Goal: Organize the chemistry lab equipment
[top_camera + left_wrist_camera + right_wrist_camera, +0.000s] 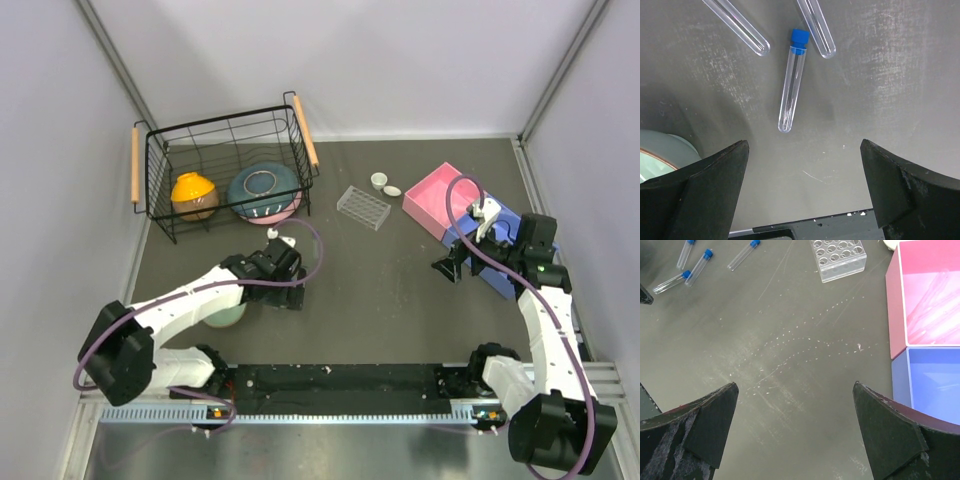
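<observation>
The left pincer (pixel 804 150) has its jaws wide apart and nothing between them. It hangs over a blue-capped tube (pixel 792 82) lying flat on the dark table (pixel 890 100). The tube is thin, clear and round-bottomed. The rounded ends of two more tubes (pixel 737 25) reach in from the top edge, so this view shows three. A green bowl (pixel 655 150) sits at the left.

The right pincer (pixel 795 390) is also spread wide and empty, above bare table. Its view shows four capped tubes lying loose at the upper left, well apart from the tube rack (pixel 838 257). The one rack is a clear block of round holes, all of them unfilled as far as it shows. A white cup and a small white dish sit just beside it, between the rack and a pink box (pixel 930 295). A blue box (pixel 935 385) touches the pink one. One wire basket (pixel 225 165) at the back holds an orange bowl (pixel 193 195) and a blue bowl (pixel 265 190).
</observation>
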Tool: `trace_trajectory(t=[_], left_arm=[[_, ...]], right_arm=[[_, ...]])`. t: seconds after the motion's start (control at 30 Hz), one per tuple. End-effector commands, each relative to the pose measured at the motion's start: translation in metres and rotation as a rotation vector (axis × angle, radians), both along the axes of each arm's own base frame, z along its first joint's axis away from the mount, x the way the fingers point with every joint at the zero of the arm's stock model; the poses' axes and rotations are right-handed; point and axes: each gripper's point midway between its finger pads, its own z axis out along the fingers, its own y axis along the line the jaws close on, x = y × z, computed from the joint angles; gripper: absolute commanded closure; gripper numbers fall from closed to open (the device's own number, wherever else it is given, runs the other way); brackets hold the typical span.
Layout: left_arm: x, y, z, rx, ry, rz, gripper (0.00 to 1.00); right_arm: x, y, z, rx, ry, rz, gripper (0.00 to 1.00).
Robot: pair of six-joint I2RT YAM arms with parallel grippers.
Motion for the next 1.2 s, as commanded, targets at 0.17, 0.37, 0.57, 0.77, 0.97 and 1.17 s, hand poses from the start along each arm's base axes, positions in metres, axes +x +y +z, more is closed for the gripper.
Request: trace_trajectory(t=[0.17,0.37,0.57,0.77,0.97,1.17], left_arm=[[0.008,-0.003,0.002,0.011,-0.006,-0.015,0.01],[0.004,-0.002,-0.008,0.031,0.032,-0.022,0.01],[0.003,-0.003,-0.011,0.030,0.041,-0.026,0.01],[0.002,-0.004,-0.014,0.032,0.048,-0.027,0.01],[0.001,-0.005,-0.016,0.027,0.054,-0.030,0.01],[0.001,-0.006,-0.018,0.025,0.058,-0.033,0.01]], right_arm=[[0.009,-0.006,0.000,-0.029,-0.034,-0.007,0.01],[0.009,-0.007,-0.001,-0.031,-0.030,-0.009,0.01],[0.010,-0.008,-0.003,-0.035,-0.024,-0.012,0.01],[0.011,-0.008,-0.004,-0.037,-0.021,-0.010,0.01],[0.011,-0.008,-0.005,-0.037,-0.018,-0.010,0.01],[0.011,-0.008,-0.006,-0.039,-0.017,-0.010,0.01]])
